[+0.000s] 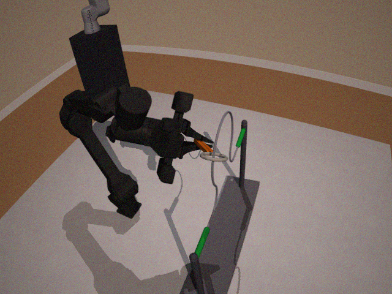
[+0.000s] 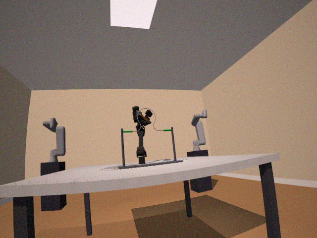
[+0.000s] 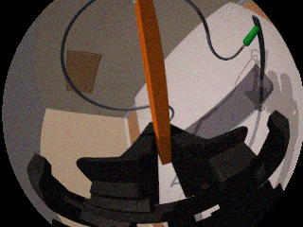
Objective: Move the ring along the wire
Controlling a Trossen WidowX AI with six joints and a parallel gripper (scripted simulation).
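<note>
My gripper [image 1: 211,143] [image 3: 156,125] is shut on the orange handle [image 1: 203,146] [image 2: 144,118] [image 3: 153,71], high above the table. The pale ring [image 1: 224,159] is at the handle's far end, lying nearly flat in the top view, with the thin grey wire [image 1: 218,129] [image 2: 155,117] [image 3: 62,47] passing through it. It is on the steep rise of the wire's hump, on the left in the exterior view. Whether ring and wire touch cannot be told. One green part [image 1: 202,241] [image 2: 127,131] is lower along the wire; the other green part [image 1: 241,137] [image 2: 167,130] is beyond the hump.
The near post [image 1: 196,272] [image 2: 123,148] and the far post [image 1: 243,158] [image 2: 174,146] stand on a dark base bar [image 1: 228,215]. The wire's hump arches close to my fingertips. Two grey arms [image 2: 60,141] [image 2: 200,132] stand on pedestals behind the table.
</note>
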